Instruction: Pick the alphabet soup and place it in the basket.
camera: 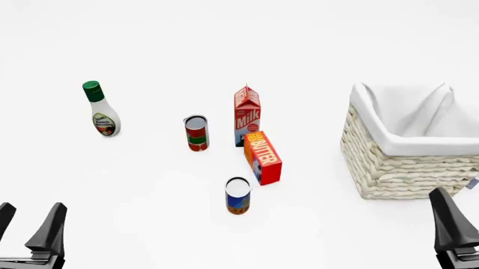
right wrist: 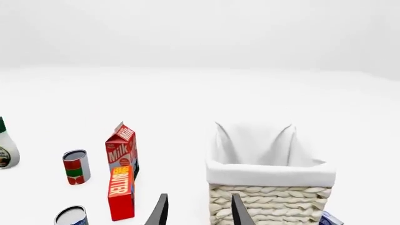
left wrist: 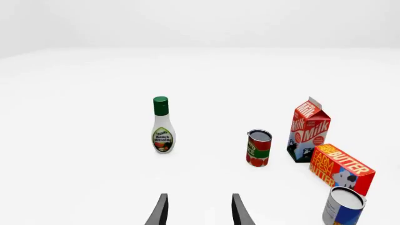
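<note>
Front view. White tabletop (camera: 150, 224), edges not visible. Alphabet soup (camera: 238, 195) upright toward the near side, about centre, silvery top up, blue over orange label; free-standing, nothing gripping it. Butter box (camera: 263, 157) just beyond and slightly right of it, near but not clearly touching. Milk carton (camera: 247, 115) upright just behind the butter box. Red-and-green can (camera: 196, 133) upright left of the carton. Ranch dressing bottle (camera: 98, 109) well apart toward the left side, green cap up. Basket (camera: 404, 168) toward the right side, woven wall, white cloth lining folded over the rim; well apart from the soup. Left gripper (camera: 30, 224) at near left, both dark fingers spread apart, holding nothing. Right gripper (camera: 452, 224) at near right, only one finger in shot; spread not readable here.

Left wrist view. Left gripper (left wrist: 198, 211) finger tips apart with bare tabletop between, empty. Alphabet soup (left wrist: 343, 206) partly cut by the frame edge, next to the butter box (left wrist: 340, 168). Milk carton (left wrist: 307, 130), red-and-green can (left wrist: 258, 148) and ranch dressing bottle (left wrist: 162, 125) farther off.

Right wrist view. Right gripper (right wrist: 198, 211) fingers parted, empty, close before the basket (right wrist: 272, 201). Alphabet soup (right wrist: 70, 216) only partly in frame, beside the butter box (right wrist: 121, 193). Milk carton (right wrist: 122, 150) and red-and-green can (right wrist: 76, 167) beyond.
</note>
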Available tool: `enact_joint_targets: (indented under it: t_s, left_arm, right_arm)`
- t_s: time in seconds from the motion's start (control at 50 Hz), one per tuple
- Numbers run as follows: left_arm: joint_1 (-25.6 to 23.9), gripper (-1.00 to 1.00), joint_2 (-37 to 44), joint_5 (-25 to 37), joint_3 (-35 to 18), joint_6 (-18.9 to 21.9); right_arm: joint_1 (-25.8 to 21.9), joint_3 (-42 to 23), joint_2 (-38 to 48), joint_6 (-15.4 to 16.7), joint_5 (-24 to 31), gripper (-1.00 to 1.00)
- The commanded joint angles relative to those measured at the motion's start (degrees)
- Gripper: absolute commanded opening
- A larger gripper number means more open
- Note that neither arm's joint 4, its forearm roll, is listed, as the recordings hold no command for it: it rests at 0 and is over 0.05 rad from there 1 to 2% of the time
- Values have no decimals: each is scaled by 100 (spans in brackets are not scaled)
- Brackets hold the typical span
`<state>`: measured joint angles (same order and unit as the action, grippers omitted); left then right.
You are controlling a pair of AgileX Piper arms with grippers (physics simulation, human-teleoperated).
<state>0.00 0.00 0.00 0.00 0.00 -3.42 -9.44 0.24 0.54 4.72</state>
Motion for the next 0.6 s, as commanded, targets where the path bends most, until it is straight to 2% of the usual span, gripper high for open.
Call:
enact_joint_targets:
  t_s: [0.02, 0.42, 0.6]
  left_arm:
    - [0, 100, 0, 0, 0, 0]
    - [0, 100, 0, 0, 0, 0]
    - [0, 100, 0, 0, 0, 0]
  right_arm:
    - [-230, -504, -20, 68, 264, 100]
    - [-897, -1085, 316, 314, 262, 100]
    - [-1298, -1327, 679, 445, 49, 100]
